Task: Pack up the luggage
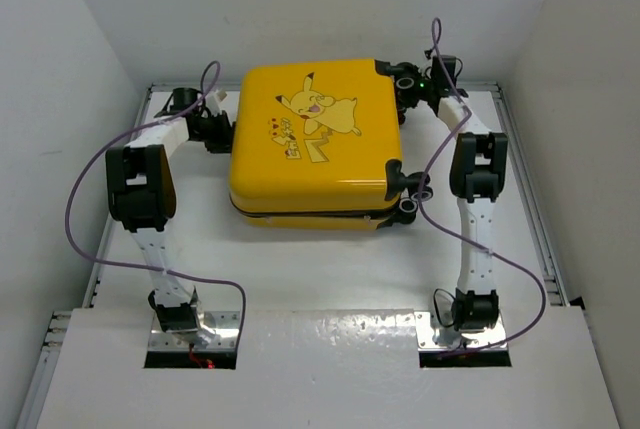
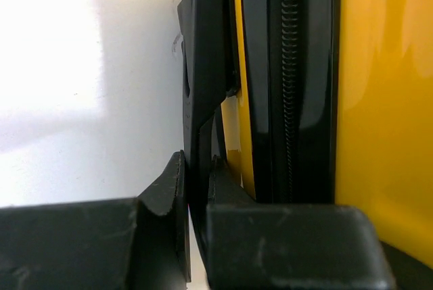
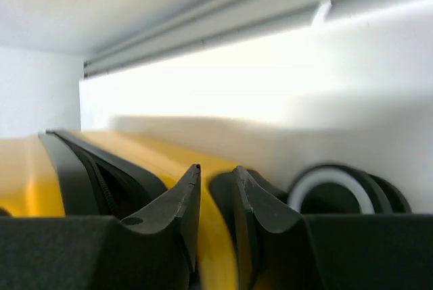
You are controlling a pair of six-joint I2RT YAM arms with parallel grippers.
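Note:
The luggage [image 1: 315, 139], a yellow suitcase with a Pikachu lid, lies flat and closed in the middle of the table. My left gripper [image 1: 220, 131] is at its left side. In the left wrist view my left gripper [image 2: 197, 163] is shut on the black carry handle beside the black zipper seam [image 2: 291, 87]. My right gripper [image 1: 408, 89] is at the case's far right corner by a black wheel [image 1: 408, 76]. In the right wrist view my right gripper [image 3: 216, 175] is shut to a thin gap against the yellow shell [image 3: 169, 158], with a wheel [image 3: 331, 188] just to its right.
White walls enclose the table on three sides. A metal rail [image 1: 525, 189] runs along the right edge. Another pair of black wheels [image 1: 412, 194] sticks out at the case's near right corner. Purple cables loop from both arms.

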